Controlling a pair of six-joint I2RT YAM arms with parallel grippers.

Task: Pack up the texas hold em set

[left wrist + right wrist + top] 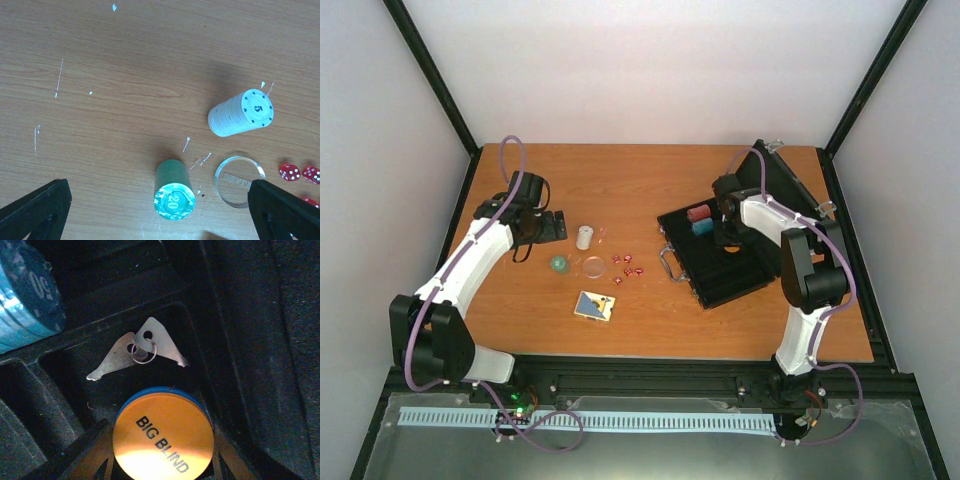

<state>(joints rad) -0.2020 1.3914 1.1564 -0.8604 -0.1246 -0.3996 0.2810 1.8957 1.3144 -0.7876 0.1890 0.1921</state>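
Note:
The black case [730, 268] lies open at the right, its lid [782, 190] raised behind it. A red chip stack [698, 212] and a blue stack [702, 227] sit inside; the blue one also shows in the right wrist view [27, 295]. My right gripper [162, 460] is low in a compartment, half open around an orange "BIG BLIND" disc [162, 432] that has a blue disc under it. My left gripper [160, 215] is open above the table. Its fingers [35, 210] are well clear of a teal stack [173, 190]. A white stack [241, 113], a clear disc [235, 181] and red dice [290, 172] lie nearby.
Two small metal keys on a ring [137, 352] lie in the compartment just beyond the orange disc. A card deck [595, 306] lies on the table nearer the front. The case's metal handle [670, 262] points toward the dice [626, 266].

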